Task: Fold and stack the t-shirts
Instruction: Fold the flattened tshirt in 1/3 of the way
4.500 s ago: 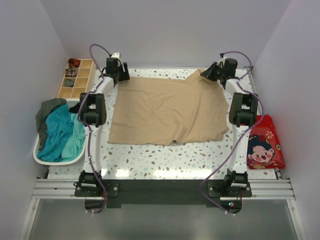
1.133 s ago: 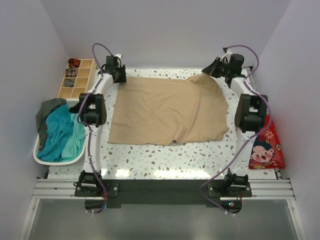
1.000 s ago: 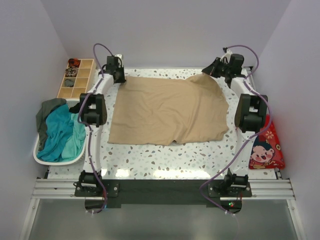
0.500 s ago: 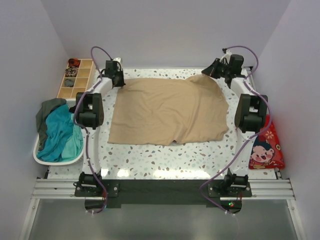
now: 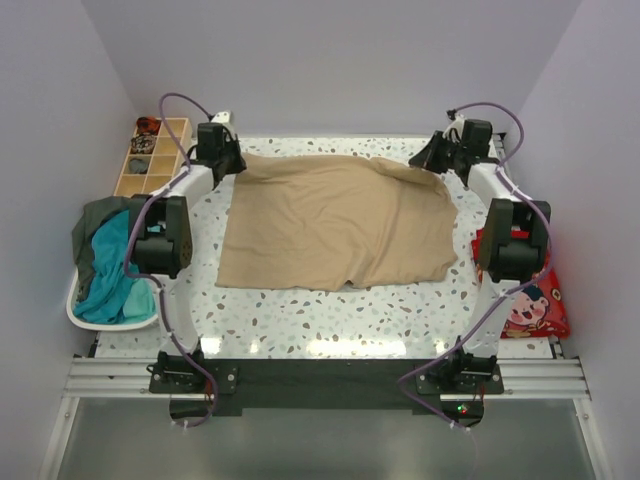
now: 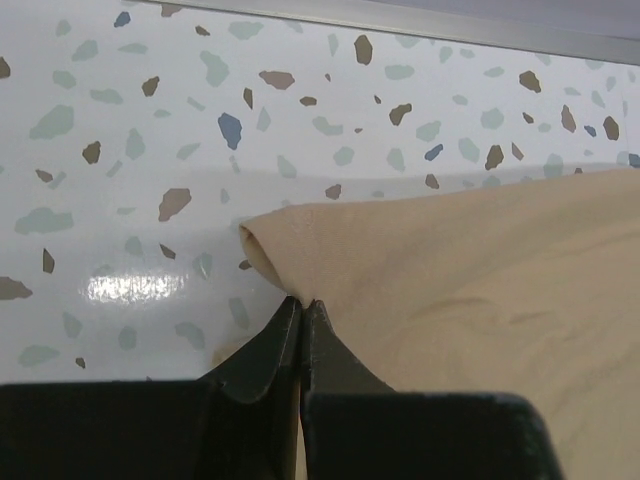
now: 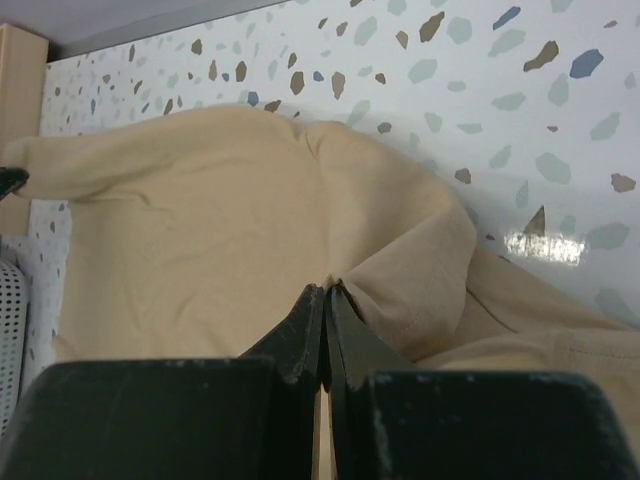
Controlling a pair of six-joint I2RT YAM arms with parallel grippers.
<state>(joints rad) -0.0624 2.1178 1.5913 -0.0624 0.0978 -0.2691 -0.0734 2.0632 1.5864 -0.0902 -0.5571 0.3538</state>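
Your left gripper [image 6: 300, 300] and right gripper [image 7: 326, 288] each pinch a far corner of the sandy-beige cloth t-shirt [image 5: 335, 220]; nothing is folded yet.

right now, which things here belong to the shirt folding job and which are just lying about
Part of the job:
- beige t-shirt, far corners pinched by the left claw and right claw

Just lying about:
- teal shirt
- dark grey-green shirt
- white basket holding the two spare shirts
- wooden tray
- red cartoon pouch
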